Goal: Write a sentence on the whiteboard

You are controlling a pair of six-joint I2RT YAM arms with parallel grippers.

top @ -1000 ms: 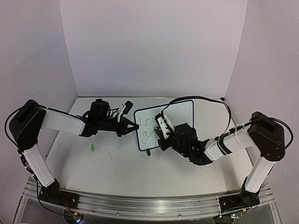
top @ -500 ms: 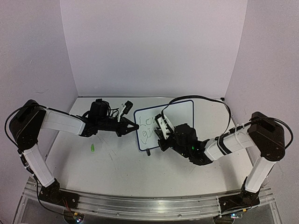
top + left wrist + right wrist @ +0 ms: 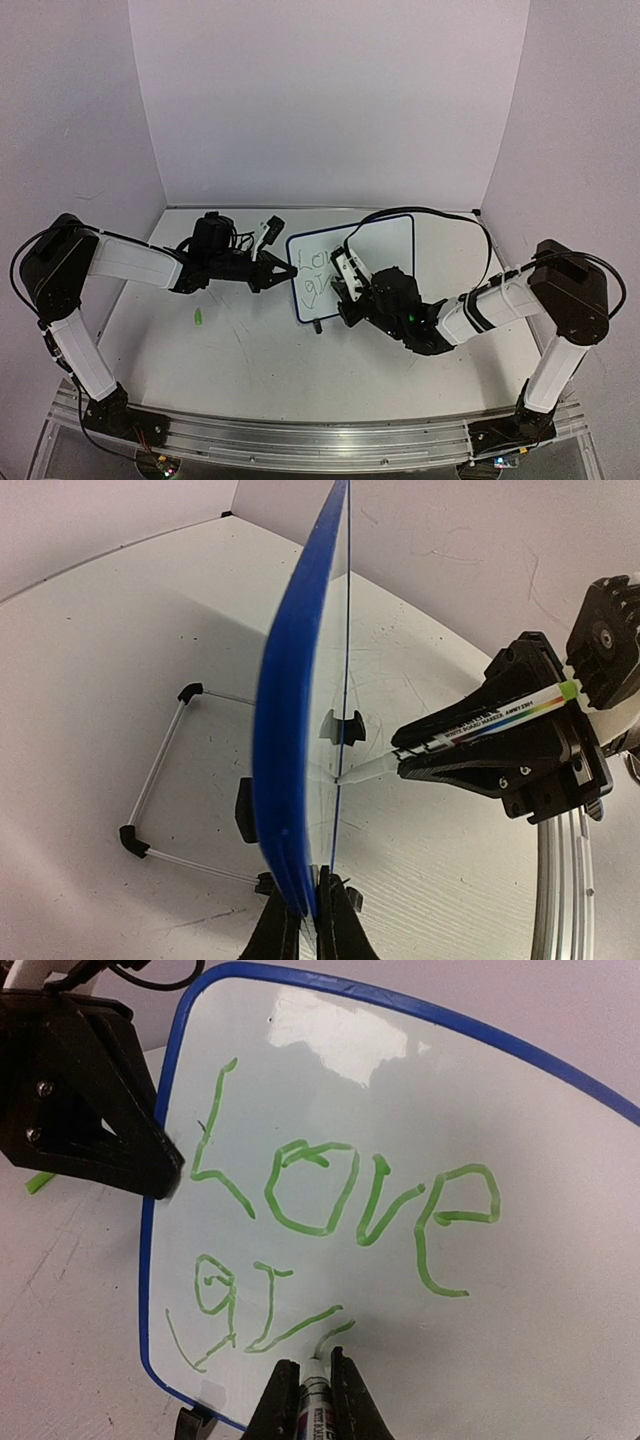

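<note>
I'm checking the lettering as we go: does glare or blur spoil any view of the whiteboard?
Right wrist: a glare patch sits near the top of the whiteboard, clear of the green writing, which is sharp. Left wrist: the board is edge-on, its near blue rim blurred and bowed. Top external: evenly lit, but the writing is small and hard to read.

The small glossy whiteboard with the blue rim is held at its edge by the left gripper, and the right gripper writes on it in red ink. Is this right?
The ink is green, not red, as the right wrist view shows on the whiteboard. The left gripper holds its edge and the right gripper writes.
</note>
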